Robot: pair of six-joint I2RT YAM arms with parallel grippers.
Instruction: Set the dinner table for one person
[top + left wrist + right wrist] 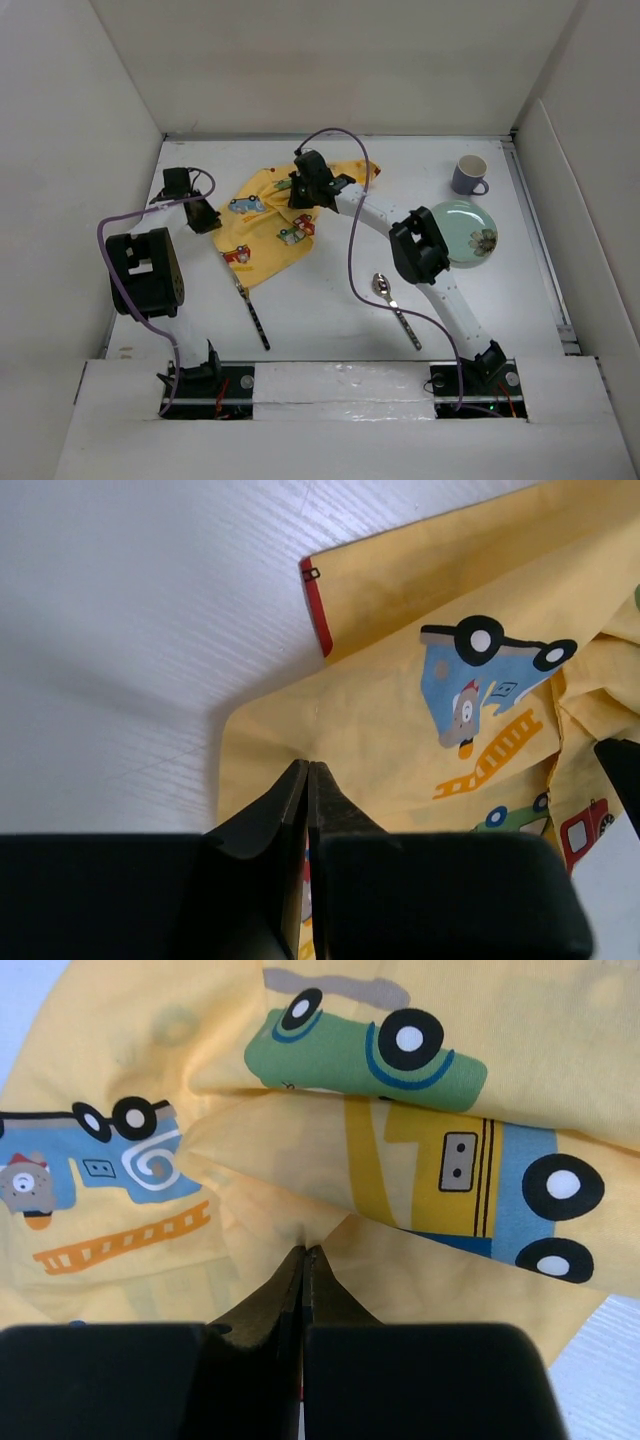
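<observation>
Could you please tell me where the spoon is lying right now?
In the top view the spoon lies on the dinner table, right of centre toward the near edge, between the dark utensil on its left and the green plate.

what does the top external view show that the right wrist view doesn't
Only top external: the mug, green plate, spoon, a dark utensil and the left gripper. Only right wrist: its fingers closed tight on a fold of the yellow cloth. Both: the right gripper, that cloth and some of the dinner table.
</observation>
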